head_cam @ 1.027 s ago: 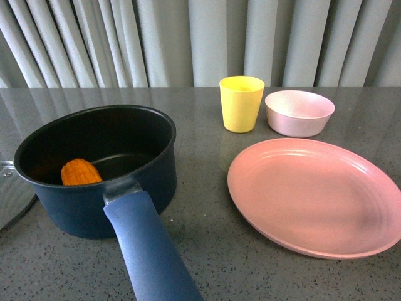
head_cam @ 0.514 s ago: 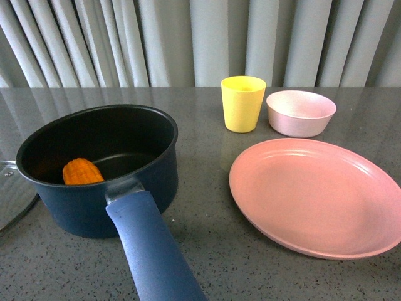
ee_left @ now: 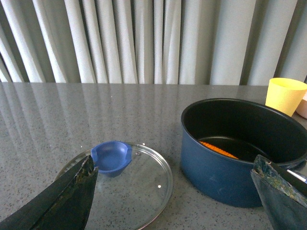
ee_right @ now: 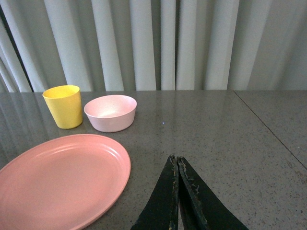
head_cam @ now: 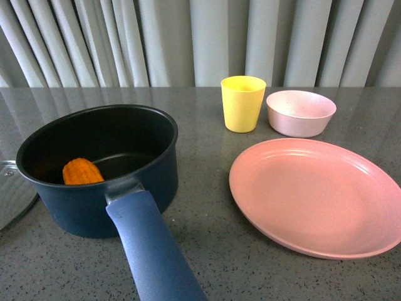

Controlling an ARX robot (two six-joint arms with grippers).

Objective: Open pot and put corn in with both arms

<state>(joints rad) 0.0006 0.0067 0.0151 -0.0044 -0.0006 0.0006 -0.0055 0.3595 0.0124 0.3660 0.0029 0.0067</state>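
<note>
The navy pot [head_cam: 125, 188] stands open at the front left, its long blue handle [head_cam: 150, 251] pointing toward me. The orange corn [head_cam: 81, 172] lies inside it against the near wall; it also shows in the left wrist view [ee_left: 218, 149] inside the pot [ee_left: 225, 177]. The glass lid [ee_left: 129, 187] with its blue knob [ee_left: 111, 156] lies flat on the table left of the pot; its edge shows in the front view [head_cam: 11, 194]. My left gripper [ee_left: 175, 165] is open and empty, back from lid and pot. My right gripper [ee_right: 176, 159] is shut and empty over bare table, right of the plate.
A large pink plate [head_cam: 316, 194] lies at the right, also in the right wrist view [ee_right: 57, 179]. A yellow cup [head_cam: 242, 103] and a small pink bowl [head_cam: 300, 113] stand behind it. Grey curtains hang behind the dark speckled table [head_cam: 207, 263].
The view shifted very slightly a second ago; since then nothing has moved. The corn stays in the pot and the lid stays on the table.
</note>
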